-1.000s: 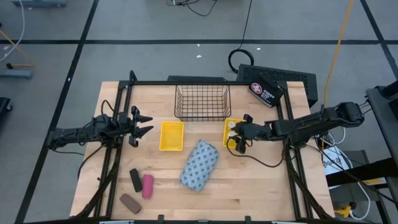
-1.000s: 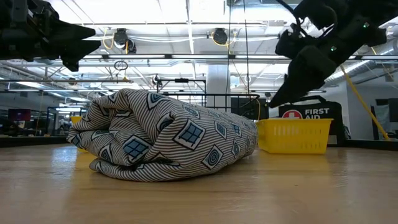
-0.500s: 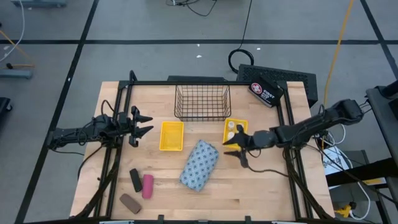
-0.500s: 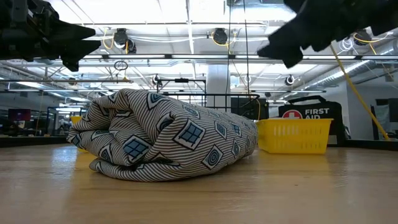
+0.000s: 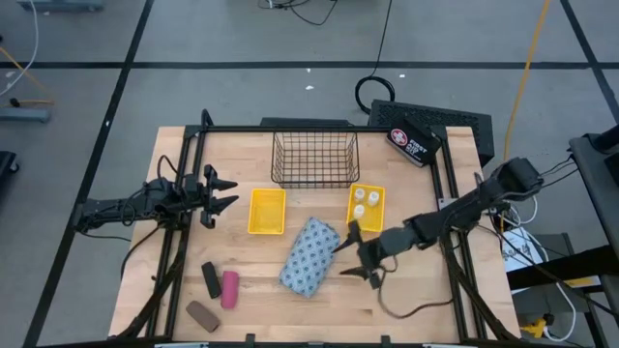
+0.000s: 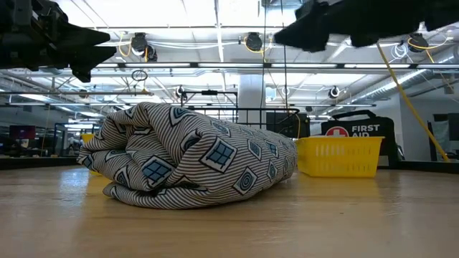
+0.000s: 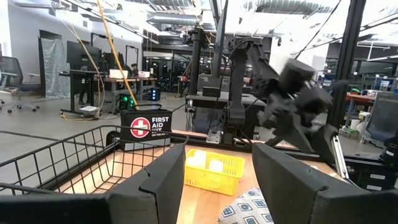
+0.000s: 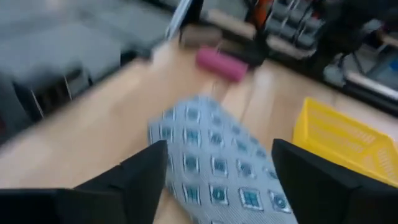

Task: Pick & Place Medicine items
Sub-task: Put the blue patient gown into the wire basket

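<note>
Table (image 5: 406, 300) of pale wood carries all items, with a dark wire basket (image 5: 314, 159) at its far edge and a first aid case (image 5: 414, 143) just off the far right corner. Right arm reaches in from the right side, its gripper (image 5: 356, 255) released, fingers spread wide, held above the boards just beside the right edge of the blue-grey patterned pouch (image 5: 309, 255); the right wrist view shows the pouch (image 8: 211, 155) directly ahead between the parted fingers, not touched. Left arm waits over the left side of the table, its gripper (image 5: 221, 192) likewise released, jaws apart and empty, near the left yellow tray (image 5: 267, 211). The pouch lies near the table's centre, in front of and between the two trays. The right yellow tray (image 5: 368, 218) holds three small white bottles (image 5: 366, 201), grouped at its far end. Three oblong pieces lie at the near left part of the table: the black piece (image 5: 211, 279) and pink piece (image 5: 230, 289) side by side, nearly touching, and the brown piece (image 5: 202, 314) just nearer the front edge, apart from both.
</note>
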`<act>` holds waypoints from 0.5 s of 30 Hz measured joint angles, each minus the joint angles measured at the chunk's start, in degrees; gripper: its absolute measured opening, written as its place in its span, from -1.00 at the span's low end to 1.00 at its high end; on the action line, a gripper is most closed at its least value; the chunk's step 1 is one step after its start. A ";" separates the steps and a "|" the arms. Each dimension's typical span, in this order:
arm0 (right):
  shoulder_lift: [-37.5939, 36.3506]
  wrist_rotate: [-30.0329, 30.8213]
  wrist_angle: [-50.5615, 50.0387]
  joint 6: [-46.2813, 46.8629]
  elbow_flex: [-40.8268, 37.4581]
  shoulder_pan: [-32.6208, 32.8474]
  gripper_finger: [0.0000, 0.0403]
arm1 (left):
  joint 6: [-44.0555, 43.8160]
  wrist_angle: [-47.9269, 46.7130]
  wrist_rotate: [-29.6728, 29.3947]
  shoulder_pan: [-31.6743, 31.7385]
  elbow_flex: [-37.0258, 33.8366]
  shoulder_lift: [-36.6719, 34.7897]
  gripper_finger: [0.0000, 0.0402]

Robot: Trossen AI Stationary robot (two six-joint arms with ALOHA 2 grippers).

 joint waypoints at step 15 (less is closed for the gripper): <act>19.67 9.11 -23.51 -24.34 18.33 0.44 0.59 | 0.00 0.02 0.00 0.01 0.02 -0.01 -0.01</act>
